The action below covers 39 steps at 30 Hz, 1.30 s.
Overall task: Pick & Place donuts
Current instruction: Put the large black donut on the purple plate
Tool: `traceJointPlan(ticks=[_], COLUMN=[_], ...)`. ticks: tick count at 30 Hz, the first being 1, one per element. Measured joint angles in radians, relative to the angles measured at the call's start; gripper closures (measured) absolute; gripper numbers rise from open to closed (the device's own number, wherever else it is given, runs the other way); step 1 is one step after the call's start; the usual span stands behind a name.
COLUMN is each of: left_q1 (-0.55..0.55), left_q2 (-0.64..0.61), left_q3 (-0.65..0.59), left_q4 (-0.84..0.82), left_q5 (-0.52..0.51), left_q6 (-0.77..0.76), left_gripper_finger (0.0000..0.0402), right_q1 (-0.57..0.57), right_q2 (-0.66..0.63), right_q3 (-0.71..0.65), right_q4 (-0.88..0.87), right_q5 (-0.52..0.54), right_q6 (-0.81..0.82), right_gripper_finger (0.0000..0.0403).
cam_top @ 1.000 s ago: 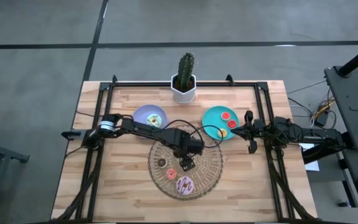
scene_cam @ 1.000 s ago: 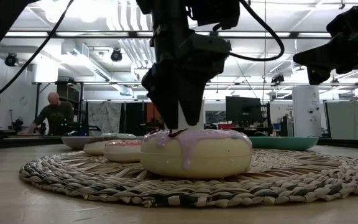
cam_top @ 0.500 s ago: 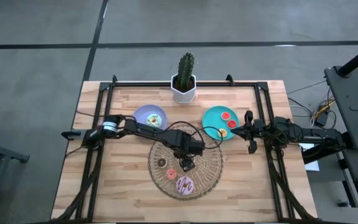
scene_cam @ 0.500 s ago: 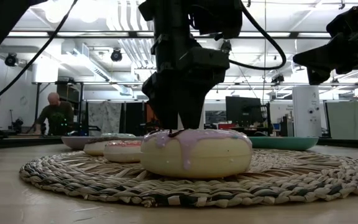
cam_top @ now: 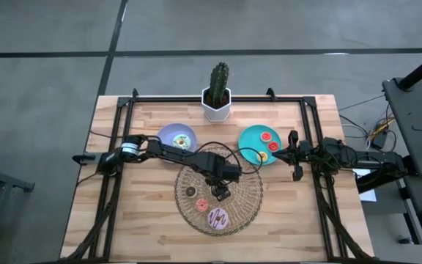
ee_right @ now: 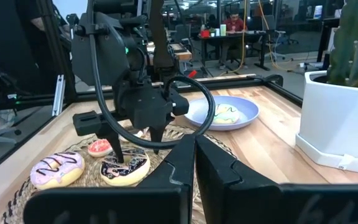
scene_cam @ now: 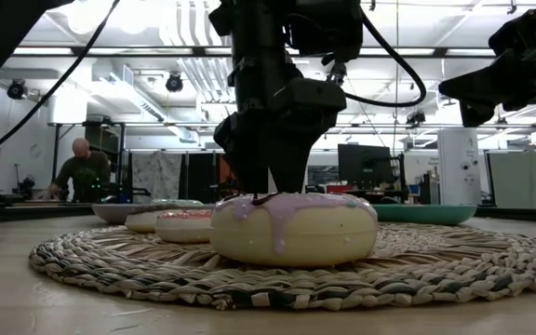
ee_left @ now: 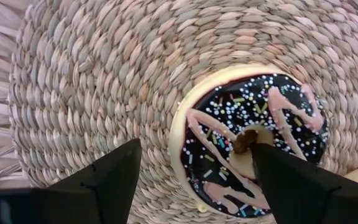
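Hovering over the round woven mat (cam_top: 218,196) in the middle of the wooden table (cam_top: 138,213), the left pincer (cam_top: 220,192) points straight down at the brown-iced donut (ee_left: 253,143), a ring with pink drizzle and coloured sprinkles. Its fingers (ee_left: 114,177) are spread wide, one on the bare weave just outside the donut's rim and the other over the donut's hole; whether either touches the donut cannot be told. The right wrist view shows that donut (ee_right: 124,167) lying flat on the mat under those two fingers. On the same mat lie the pink-iced donut (cam_top: 217,217), nearest the front edge, a tiny red donut (cam_top: 202,204) and a tiny dark brown donut (cam_top: 190,191), each apart from the others. From table height the pink-iced donut (scene_cam: 294,228) fills the foreground, with the left arm standing behind it. A white-green donut (cam_top: 182,141) sits in the lavender plate (cam_top: 168,132), and the teal plate (cam_top: 249,139) carries tiny red, orange and yellow rings. The right pincer (cam_top: 293,155) waits off the mat, just beside the teal plate's edge, its fingers (ee_right: 219,168) drawn close together with nothing between them. A potted cactus (cam_top: 217,89) stands at the table's far edge. A person (scene_cam: 80,172) sits in the room beyond.
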Motion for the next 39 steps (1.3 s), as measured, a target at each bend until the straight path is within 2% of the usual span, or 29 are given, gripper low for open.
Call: traceJointPlan(ticks=[39], left_q1=[0.014], left_q2=[0.000], left_q3=[-0.024], left_q4=[0.033], left_q5=[0.005], left_q6=[-0.009], left_gripper_finger=[0.0124], right_q1=[0.000], right_q2=[0.000], right_q3=[0.000], right_q4=[0.000], right_q5=[0.000], right_q6=[0.000], right_gripper_finger=[0.0394])
